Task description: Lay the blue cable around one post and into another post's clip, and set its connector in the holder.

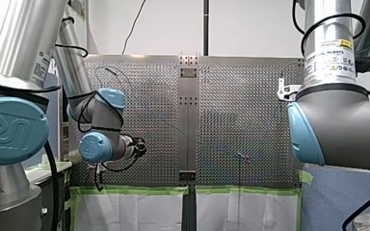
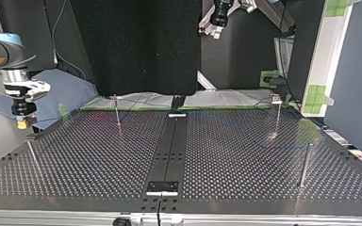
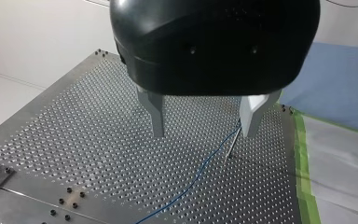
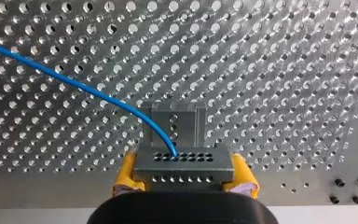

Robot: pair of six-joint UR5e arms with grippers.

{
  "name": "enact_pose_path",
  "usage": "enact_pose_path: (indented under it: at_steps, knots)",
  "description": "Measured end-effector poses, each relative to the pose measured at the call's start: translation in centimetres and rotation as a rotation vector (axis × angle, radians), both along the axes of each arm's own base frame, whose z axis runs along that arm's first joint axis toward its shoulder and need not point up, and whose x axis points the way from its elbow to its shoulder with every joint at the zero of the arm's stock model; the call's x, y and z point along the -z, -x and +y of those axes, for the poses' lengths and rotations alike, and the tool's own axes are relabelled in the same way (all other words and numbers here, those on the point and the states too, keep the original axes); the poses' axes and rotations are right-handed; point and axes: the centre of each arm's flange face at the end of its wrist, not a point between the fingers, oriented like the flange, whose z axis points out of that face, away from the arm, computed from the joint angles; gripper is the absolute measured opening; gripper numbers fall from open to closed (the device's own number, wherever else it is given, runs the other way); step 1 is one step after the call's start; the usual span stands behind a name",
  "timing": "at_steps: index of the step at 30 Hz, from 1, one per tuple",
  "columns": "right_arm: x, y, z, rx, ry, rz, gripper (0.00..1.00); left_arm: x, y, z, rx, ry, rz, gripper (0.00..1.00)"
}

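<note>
My right gripper (image 4: 183, 173) is clamped on the grey connector (image 4: 182, 161), just short of the holder (image 4: 173, 122), at the top view's left edge. The blue cable (image 4: 74, 85) trails away. My left gripper (image 3: 204, 133) hangs spread and empty well away from any post. The risks, I'd say: a skewed approach jams the connector on the holder, or slack cable slips off the post.

Beyond my table (image 1: 241, 106) stood a white wall (image 1: 168, 24). Green tape (image 1: 135, 190) edged white sheeting (image 1: 125, 211), and a blue mat (image 3: 345, 84) lay beside it.
</note>
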Motion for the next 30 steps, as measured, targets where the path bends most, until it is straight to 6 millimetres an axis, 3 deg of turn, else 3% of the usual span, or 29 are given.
enact_pose_path:
  at_steps: [30]
  knots:
    - [-0.2, 1.1, -0.4, 0.009, 0.011, -0.001, 0.00, -0.1, -0.3, -0.2, 0.002, 0.002, -0.002, 0.79]
